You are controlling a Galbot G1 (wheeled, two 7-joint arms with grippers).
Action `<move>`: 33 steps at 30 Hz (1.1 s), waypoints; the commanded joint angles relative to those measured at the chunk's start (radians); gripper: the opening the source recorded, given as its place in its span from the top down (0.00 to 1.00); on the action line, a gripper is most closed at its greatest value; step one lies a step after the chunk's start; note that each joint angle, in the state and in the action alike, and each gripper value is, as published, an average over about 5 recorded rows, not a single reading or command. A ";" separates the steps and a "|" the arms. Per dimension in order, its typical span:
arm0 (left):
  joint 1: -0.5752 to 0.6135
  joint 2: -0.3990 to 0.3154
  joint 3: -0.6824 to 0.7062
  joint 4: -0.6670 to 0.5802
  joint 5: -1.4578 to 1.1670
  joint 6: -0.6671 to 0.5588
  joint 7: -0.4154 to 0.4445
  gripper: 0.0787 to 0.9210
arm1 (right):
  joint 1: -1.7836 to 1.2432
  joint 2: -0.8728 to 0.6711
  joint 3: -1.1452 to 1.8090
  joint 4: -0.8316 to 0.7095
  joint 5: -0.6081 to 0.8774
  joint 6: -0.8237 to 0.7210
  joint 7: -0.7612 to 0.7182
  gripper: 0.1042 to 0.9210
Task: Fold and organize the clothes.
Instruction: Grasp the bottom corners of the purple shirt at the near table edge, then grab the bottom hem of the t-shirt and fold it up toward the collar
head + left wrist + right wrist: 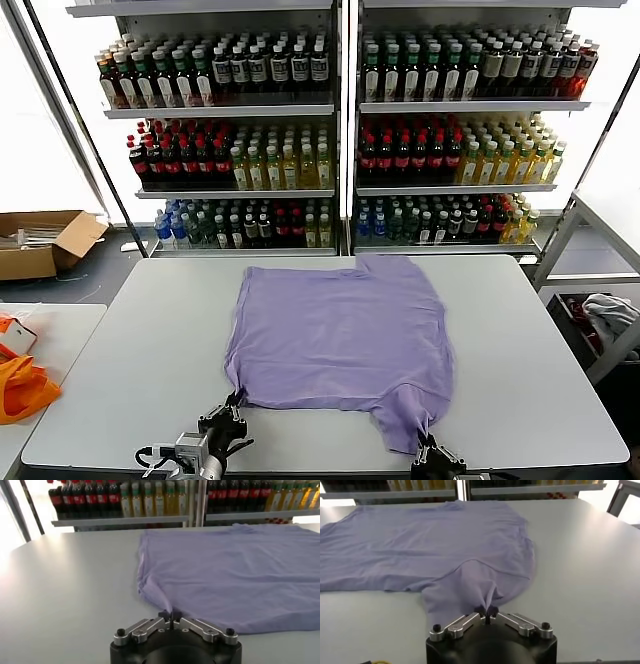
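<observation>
Shirt (pixel 340 335), light purple w/ short sleeves, lies spread flat near the middle of the grey surface (pixel 540 340), reaching down close to the near edge. Both robot hands sit at that near edge. Left hand (pixel 232 410) is clenched on the shirt's near left corner; the left wrist view shows its fingers (pixel 170 617) pinched tight on a bit of cloth. Right hand (pixel 432 452) is clenched on the sleeve that hangs toward the near edge, right of the middle, and the cloth bunches up at its fingertips (pixel 487 612). Shelves (pixel 345 110) w/ rows of bottles stand behind the far edge. Orange cloth (pixel 22 385) lies on a side table, left.
</observation>
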 commanded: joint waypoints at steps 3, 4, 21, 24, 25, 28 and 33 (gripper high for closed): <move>-0.030 -0.024 -0.008 -0.005 0.063 -0.116 0.031 0.99 | 0.035 0.014 0.033 0.020 -0.013 0.064 -0.020 0.98; -0.035 -0.026 -0.008 -0.005 0.064 -0.136 0.033 0.99 | 0.044 0.017 0.035 0.018 -0.015 0.068 -0.023 0.98; -0.263 -0.039 0.021 0.156 0.043 -0.256 0.030 0.99 | 0.332 0.055 0.066 -0.179 -0.077 0.063 -0.082 0.98; -0.305 -0.033 0.024 0.197 0.030 -0.268 0.019 0.99 | 0.373 0.056 0.071 -0.207 -0.077 0.055 -0.086 0.98; -0.316 -0.032 0.027 0.210 0.028 -0.271 0.017 0.99 | 0.385 0.057 0.071 -0.217 -0.078 0.053 -0.087 0.98; -0.341 -0.029 0.035 0.250 0.029 -0.281 0.013 0.99 | 0.423 0.062 0.069 -0.253 -0.081 0.049 -0.088 0.98; -0.366 -0.027 0.041 0.300 0.030 -0.289 0.007 0.99 | 0.461 0.066 0.066 -0.297 -0.088 0.039 -0.087 0.98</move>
